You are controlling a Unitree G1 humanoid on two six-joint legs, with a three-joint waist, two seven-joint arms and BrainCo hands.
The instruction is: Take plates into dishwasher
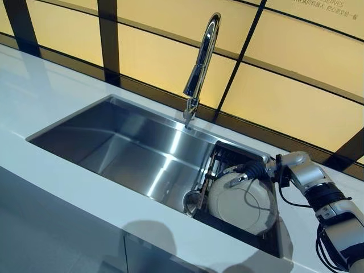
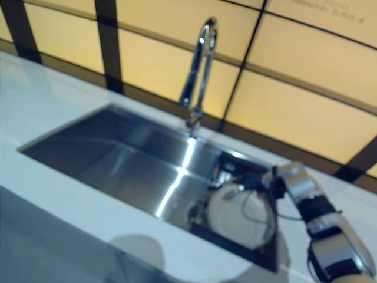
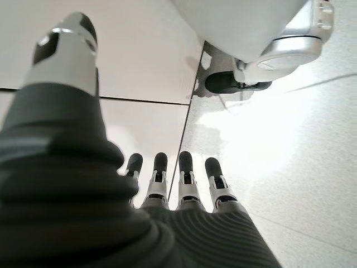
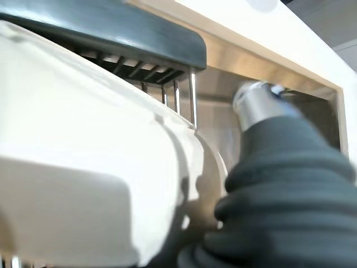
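Note:
A white plate stands on edge in a dark rack at the right end of the steel sink. My right hand reaches over the rack from the right and opens at the plate's top rim, a finger lying on its front face. In the right wrist view the plate fills the near side, the thumb stands beyond its rim, and the rack's bars run above. My left hand shows only in its wrist view, hanging with straight fingers over the floor.
A tall chrome faucet rises behind the sink's middle. A metal drain shows in the sink floor just left of the rack. White countertop runs along the sink's front and left. A yellow panelled wall stands behind.

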